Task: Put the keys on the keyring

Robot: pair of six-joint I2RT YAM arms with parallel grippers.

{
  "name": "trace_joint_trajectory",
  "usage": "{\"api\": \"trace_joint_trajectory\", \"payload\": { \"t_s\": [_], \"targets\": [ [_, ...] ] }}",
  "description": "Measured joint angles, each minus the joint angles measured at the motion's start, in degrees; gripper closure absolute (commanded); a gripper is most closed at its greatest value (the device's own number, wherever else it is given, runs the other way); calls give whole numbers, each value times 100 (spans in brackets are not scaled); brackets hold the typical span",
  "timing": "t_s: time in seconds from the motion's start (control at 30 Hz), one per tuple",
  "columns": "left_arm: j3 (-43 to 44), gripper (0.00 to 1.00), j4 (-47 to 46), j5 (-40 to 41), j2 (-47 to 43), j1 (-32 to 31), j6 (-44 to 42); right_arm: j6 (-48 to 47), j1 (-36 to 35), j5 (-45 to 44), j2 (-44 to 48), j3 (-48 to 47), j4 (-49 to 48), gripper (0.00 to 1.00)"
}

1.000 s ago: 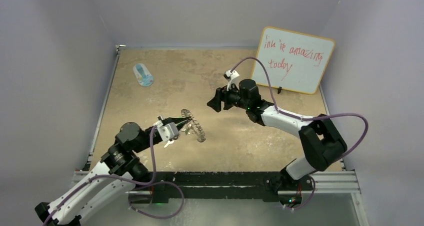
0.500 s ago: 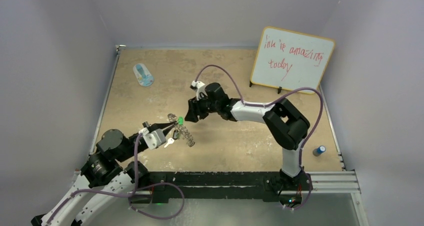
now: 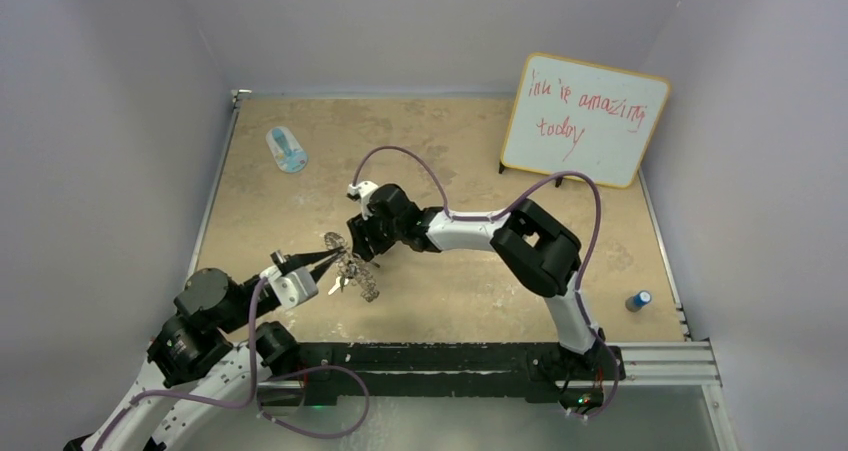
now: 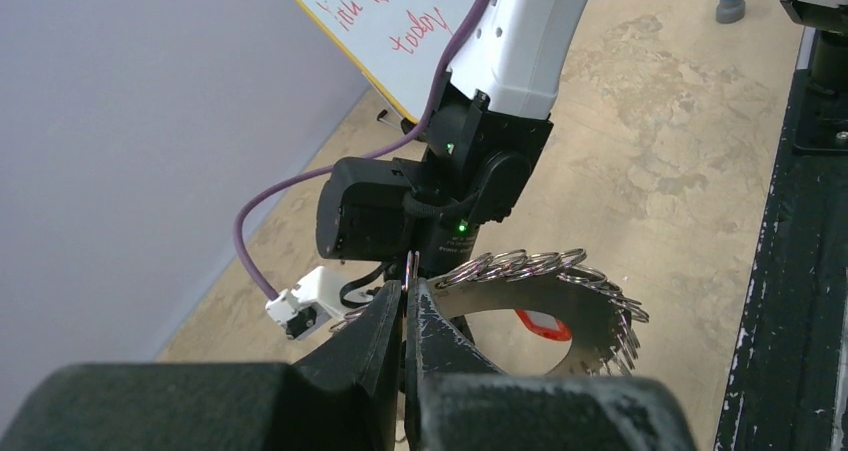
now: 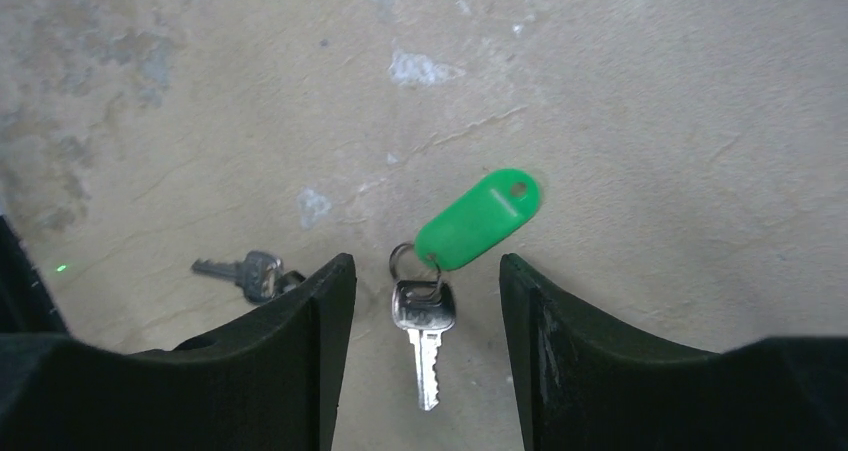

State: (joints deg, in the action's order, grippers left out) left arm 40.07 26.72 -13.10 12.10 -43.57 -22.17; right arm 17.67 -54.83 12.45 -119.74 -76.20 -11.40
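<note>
Mottled tan tabletop [image 5: 650,91] carries a green-tagged key [image 5: 424,316] lying flat between the half-spread jaws of the right gripper [image 5: 425,268], not yet held; a second key [image 5: 245,269] lies just to one side. The left gripper [image 4: 405,301] is pinched on the rim of the keyring [image 4: 590,306], close by. Closing on so flat a key may skid it aside, or the arm may knock the ring.

A white rectangular whiteboard with a yellow frame [image 3: 585,119] leans at the two o'clock corner of the desk [image 3: 430,141]. It carries red handwriting in two lines. The upper line seems to read "ink is amazing", though its first word is unclear. The lower line reads "today". The left wrist view shows part of the same writing.
</note>
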Motion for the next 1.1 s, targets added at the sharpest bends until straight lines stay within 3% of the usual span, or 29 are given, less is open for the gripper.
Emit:
{"api": "trace_joint_trajectory", "payload": {
  "t_s": [0.07, 0.3, 0.47, 0.8, 1.1],
  "targets": [
    [0, 100, 24, -15, 0, 0, 0, -74, -103, -367, -2, -103, 125, 46],
    [0, 100, 37, -63, 0, 0, 2, -361, -367, -1241, -72, -273, 376, 74],
    [-2, 100, 24, -125, 24, 0, 2, -369, -396, -1480, -94, -251, 448, 100],
    [-505, 100, -636, -319, 188, 0, 70, -264, -79, -1633, 684, 855, 293, 100],
    [-1276, 100, -1738, -555, 920, 0, 382, -164, 1189, -1469, 2002, 2330, 577, 100]
  ]
}}
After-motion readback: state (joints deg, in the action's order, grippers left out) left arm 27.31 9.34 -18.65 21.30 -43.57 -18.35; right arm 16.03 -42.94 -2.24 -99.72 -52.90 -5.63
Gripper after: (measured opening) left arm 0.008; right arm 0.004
